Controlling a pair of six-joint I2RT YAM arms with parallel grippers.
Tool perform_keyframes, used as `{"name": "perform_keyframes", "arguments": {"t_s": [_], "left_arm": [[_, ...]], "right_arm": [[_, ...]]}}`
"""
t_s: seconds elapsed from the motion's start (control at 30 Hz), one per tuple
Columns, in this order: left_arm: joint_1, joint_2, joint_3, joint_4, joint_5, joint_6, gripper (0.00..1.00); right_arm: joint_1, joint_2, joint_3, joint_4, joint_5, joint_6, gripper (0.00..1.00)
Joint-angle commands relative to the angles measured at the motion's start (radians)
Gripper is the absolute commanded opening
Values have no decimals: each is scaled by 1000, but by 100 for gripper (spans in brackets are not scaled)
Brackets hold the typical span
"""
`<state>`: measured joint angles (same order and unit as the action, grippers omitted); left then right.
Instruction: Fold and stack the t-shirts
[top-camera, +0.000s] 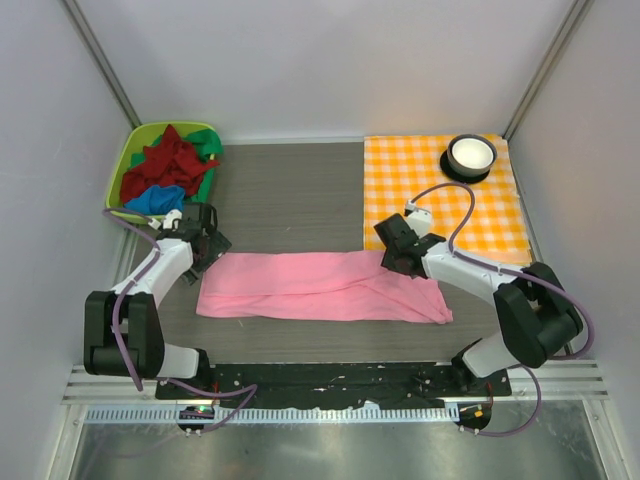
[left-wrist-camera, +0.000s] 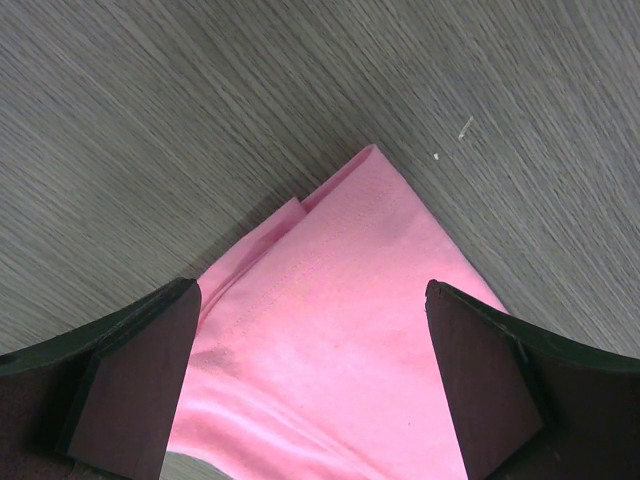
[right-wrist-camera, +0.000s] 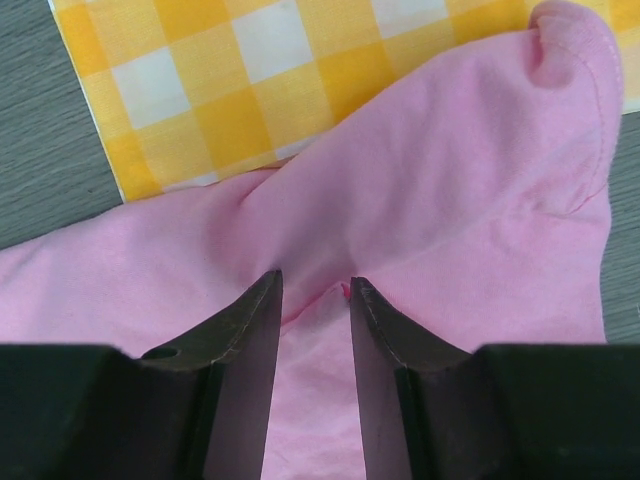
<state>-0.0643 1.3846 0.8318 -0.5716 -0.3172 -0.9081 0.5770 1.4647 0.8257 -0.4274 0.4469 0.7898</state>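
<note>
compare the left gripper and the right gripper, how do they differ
The left gripper stands wide open above a corner of the pink t-shirt, gripping nothing; the right gripper has its jaws nearly together around a ridge of that cloth, not yet pinching it. The left gripper is at the shirt's left end over the bare table; the right gripper is at the right end, next to the checked cloth. Both are low at the shirt's far edge.
</note>
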Motion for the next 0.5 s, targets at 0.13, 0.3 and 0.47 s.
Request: {"name": "perform_keyframes", "arguments": {"t_s": [0.13, 0.3, 0.47], "left_arm": [[-5, -12, 12, 29, -5, 0, 100], [-5, -29, -3, 32, -11, 0, 100], [-6, -25, -11, 35, -2, -8, 100]], "right_arm": [[12, -6, -23, 35, -16, 8, 39], [20, -52, -51, 7, -8, 17, 39], [29, -72, -69, -4, -10, 29, 35]]}}
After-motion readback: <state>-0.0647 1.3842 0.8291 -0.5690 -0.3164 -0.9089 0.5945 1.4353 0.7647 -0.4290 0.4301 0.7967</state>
